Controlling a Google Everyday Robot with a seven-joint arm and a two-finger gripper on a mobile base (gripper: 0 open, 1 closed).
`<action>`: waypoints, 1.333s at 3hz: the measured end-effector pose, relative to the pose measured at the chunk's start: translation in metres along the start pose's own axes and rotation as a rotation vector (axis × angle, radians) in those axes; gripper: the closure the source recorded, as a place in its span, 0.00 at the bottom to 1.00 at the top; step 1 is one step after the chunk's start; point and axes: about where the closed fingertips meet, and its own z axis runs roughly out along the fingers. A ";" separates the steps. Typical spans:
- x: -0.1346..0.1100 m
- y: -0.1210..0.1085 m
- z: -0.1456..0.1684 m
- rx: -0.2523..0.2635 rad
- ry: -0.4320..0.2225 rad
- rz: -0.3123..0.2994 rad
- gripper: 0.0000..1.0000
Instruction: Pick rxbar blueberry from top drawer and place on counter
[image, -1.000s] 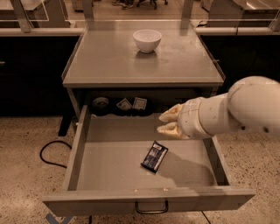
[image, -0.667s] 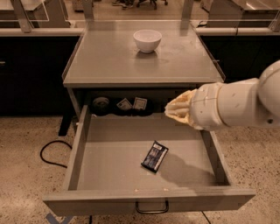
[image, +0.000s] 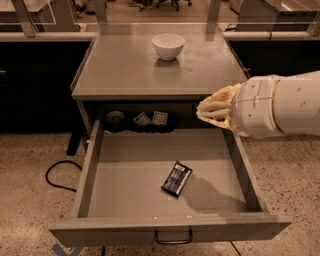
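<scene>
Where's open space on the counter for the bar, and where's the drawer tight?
On the counter, everything in front of and either side of the white bowl is bare. In the top drawer, the floor left of the rxbar blueberry is free; the back is crowded with packets. The gripper hangs over the right wall.

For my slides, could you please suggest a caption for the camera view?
Gripper hovers above the open top drawer; rxbar blueberry lies inside, white bowl on the counter.

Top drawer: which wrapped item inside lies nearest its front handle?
The rxbar blueberry, dark-wrapped, alone mid-floor; the pale packets sit at the back. The hand hovers over the right rear corner of the top drawer.
</scene>
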 end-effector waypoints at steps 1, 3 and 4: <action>0.000 0.000 0.000 0.001 0.000 -0.003 0.82; 0.000 0.000 0.000 0.001 0.000 -0.003 0.35; 0.000 0.000 0.000 0.001 0.000 -0.003 0.12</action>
